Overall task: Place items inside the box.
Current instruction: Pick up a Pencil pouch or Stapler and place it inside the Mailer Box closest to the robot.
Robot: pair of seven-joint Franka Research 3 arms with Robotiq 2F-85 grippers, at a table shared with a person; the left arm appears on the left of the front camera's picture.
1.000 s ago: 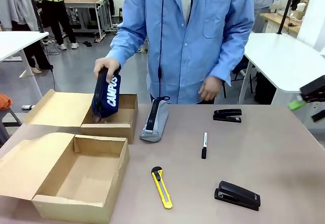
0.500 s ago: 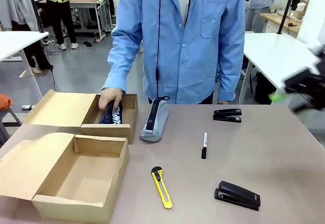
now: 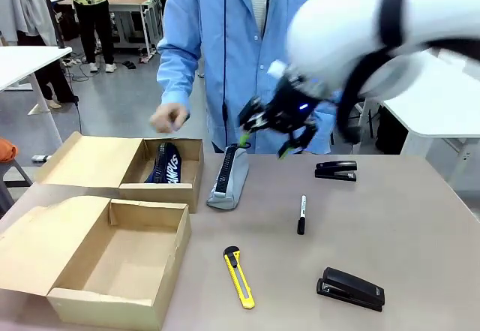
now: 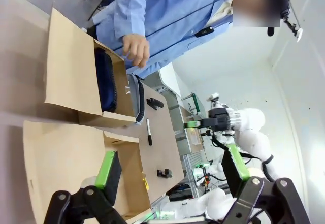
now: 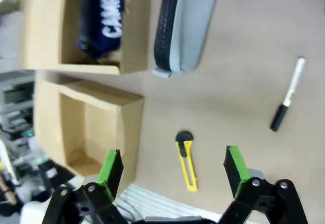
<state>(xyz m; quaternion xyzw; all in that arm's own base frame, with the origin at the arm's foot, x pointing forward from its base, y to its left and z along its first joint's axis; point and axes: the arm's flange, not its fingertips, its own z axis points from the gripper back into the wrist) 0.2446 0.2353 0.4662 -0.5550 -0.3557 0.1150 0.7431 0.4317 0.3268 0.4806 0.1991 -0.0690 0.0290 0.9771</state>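
Grey zip pencil pouch [image 3: 229, 177] lies near the right end effector [image 3: 264, 142], which hangs spread wide, gripping nothing.

A second before, the person's hand [image 3: 169, 116] held the blue pouch [image 3: 166, 167] up over the far box [image 3: 161, 194]. Then the hand pushed the pouch down into the box. By now the hand had let go and lifted up. The pouch lay inside the box on its own.

The right arm [image 3: 360, 31] had been way over at the side of the picture. It swung in across the table. The right gripper [image 3: 264, 143] ended up in the air near the far end of the grey pouch [image 3: 229, 177], with its fingers wide apart.
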